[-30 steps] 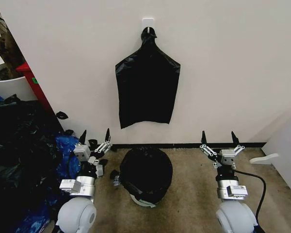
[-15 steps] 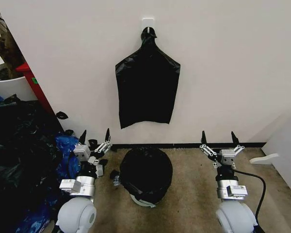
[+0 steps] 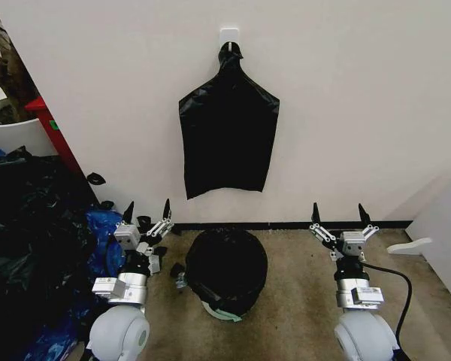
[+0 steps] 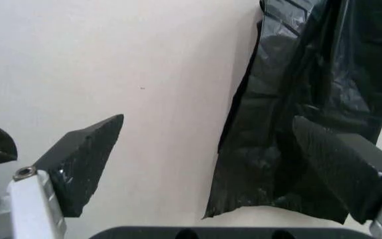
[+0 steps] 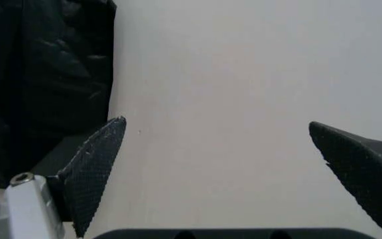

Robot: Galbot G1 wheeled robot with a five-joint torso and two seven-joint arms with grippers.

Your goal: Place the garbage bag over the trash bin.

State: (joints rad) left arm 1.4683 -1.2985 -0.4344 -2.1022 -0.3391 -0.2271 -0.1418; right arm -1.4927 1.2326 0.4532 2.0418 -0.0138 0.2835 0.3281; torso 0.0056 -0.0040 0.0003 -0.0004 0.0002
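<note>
Left pincer (image 3: pixel 146 211) raised, fingers spread, right pincer (image 3: pixel 337 213) likewise, both arms apparently parked upright

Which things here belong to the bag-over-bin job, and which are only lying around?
Belong to the job:
garbage bag, draped over the bin
trash bin, rim showing below the bag
left gripper, open
right gripper, open

Lying about:
flat black bag hanging on the wall
blue bag
white planter

The garbage bag (image 3: pixel 226 269) is showing glossy black over the trash bin (image 3: pixel 219 311), whose base is showing white with pale green; the hanging bag (image 3: pixel 228 139) is reading flat black; the wall (image 3: pixel 361 105) is showing plain white; the floor (image 3: pixel 293 301) is appearing mottled brown.
</note>
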